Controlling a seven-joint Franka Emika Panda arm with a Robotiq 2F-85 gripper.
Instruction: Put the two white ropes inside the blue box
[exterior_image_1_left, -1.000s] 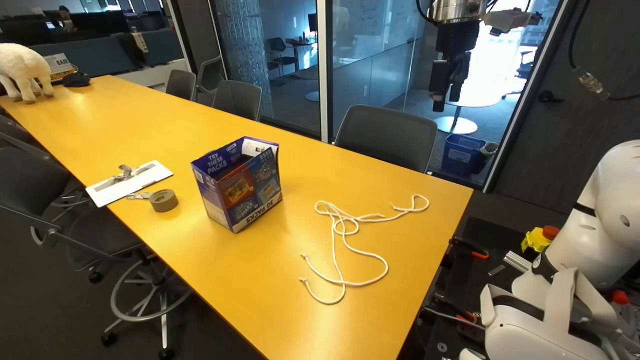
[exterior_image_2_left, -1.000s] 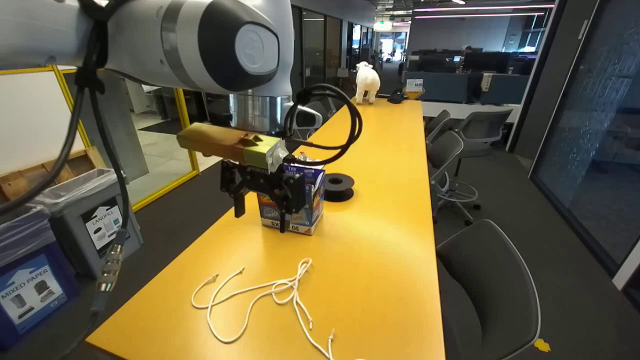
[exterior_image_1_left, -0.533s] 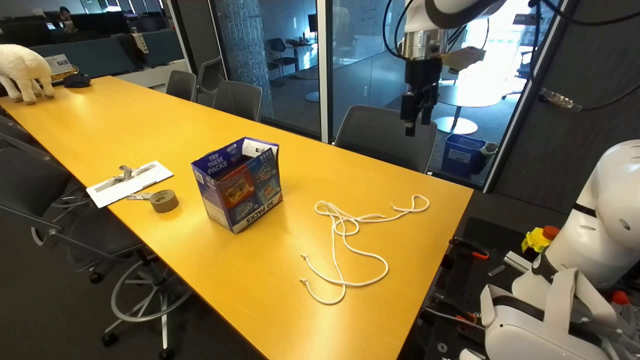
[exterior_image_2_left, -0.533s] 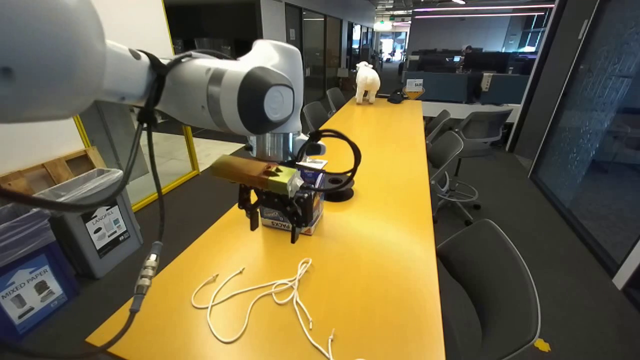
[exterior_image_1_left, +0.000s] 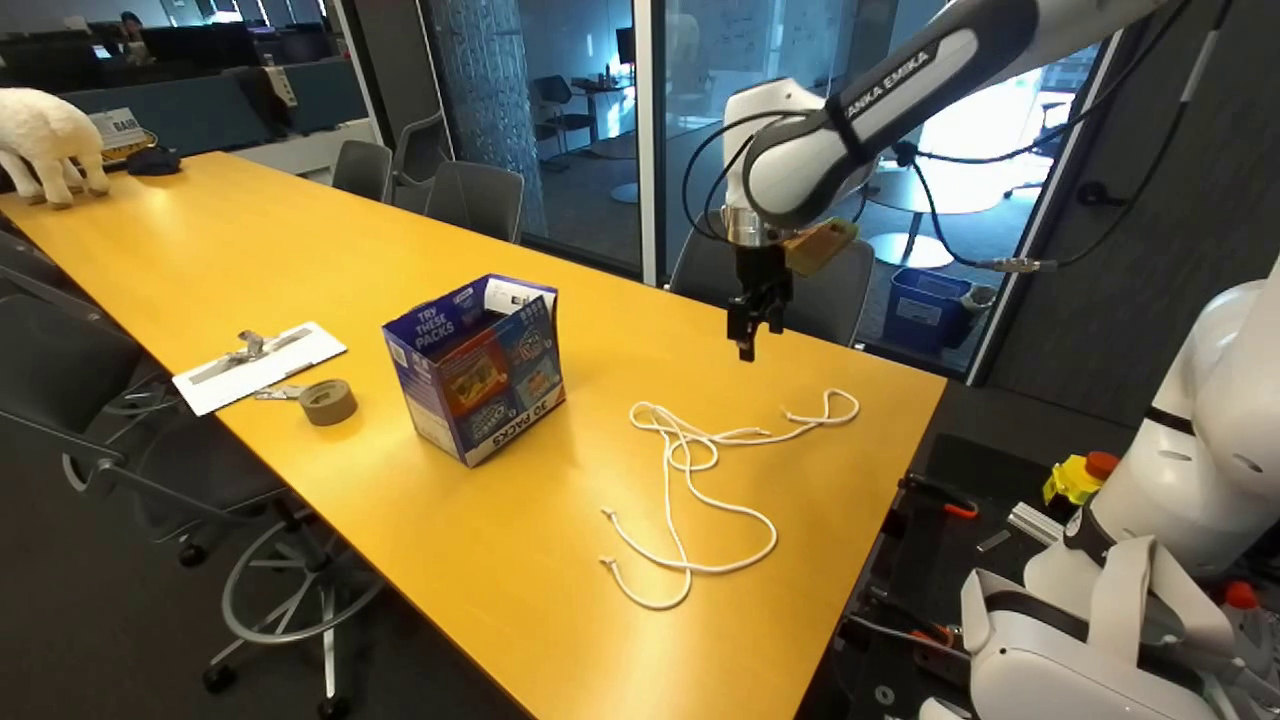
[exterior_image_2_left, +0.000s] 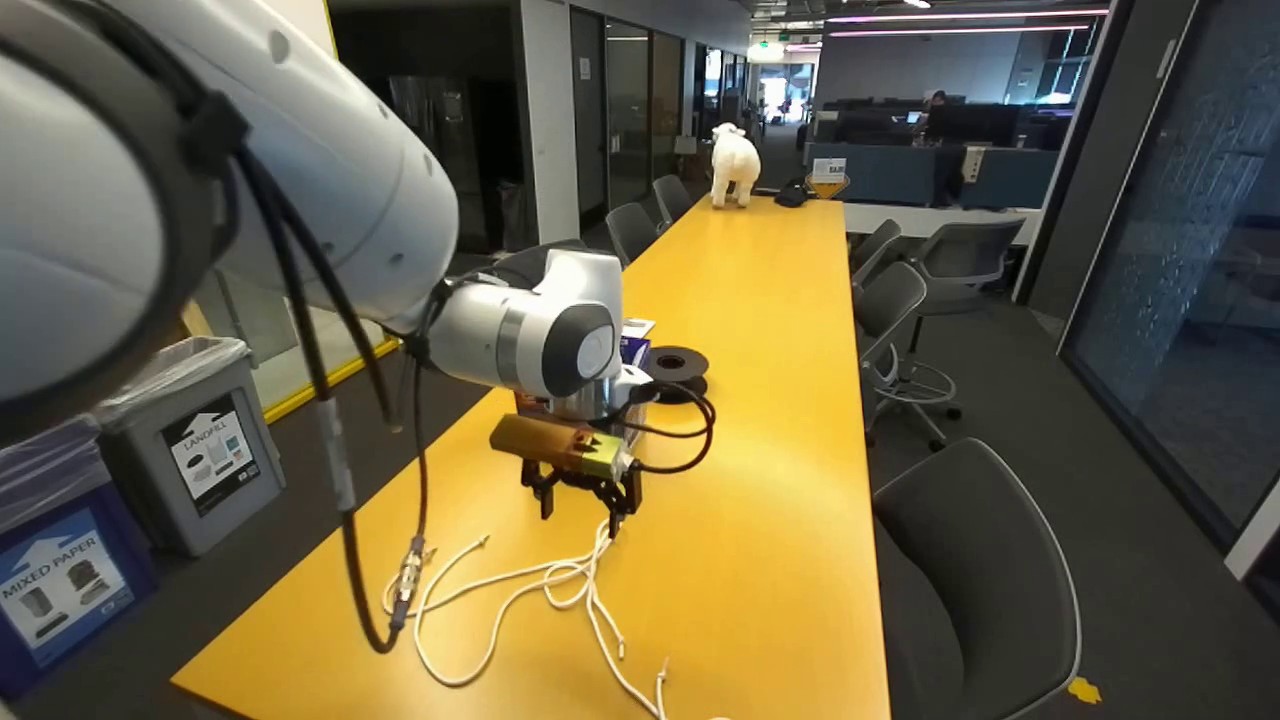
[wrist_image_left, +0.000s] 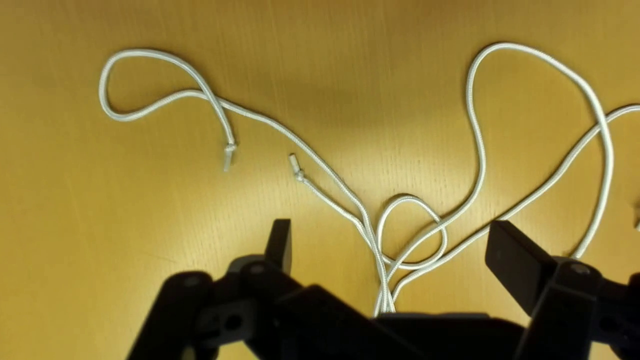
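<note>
The arm (exterior_image_2_left: 370, 190) (in an exterior view) hides most of the blue box (exterior_image_2_left: 634, 351).

Franka Emika Panda arm (exterior_image_2_left: 340, 175) extended, white with dark joint sections, forearm (exterior_image_1_left: 905, 80) lettered EMIKA, sloping down to wrist (exterior_image_2_left: 570, 345); wrist turned so silver flange (exterior_image_1_left: 744, 227) stands nearly vertical. Robotiq gripper (wrist_image_left: 392, 247), black, aimed downward in both exterior views. Fingers (wrist_image_left: 517, 265) spread wide in wrist view, tips well apart, dark linkages (wrist_image_left: 570, 305) behind them along lower edge. Boxy gold-toned wrist camera (exterior_image_2_left: 555, 445) mounted just above gripper. Black cable (exterior_image_2_left: 337, 450) strapped to arm, hanging in slack loop, metal connector (exterior_image_2_left: 411, 572) partway along.
</note>
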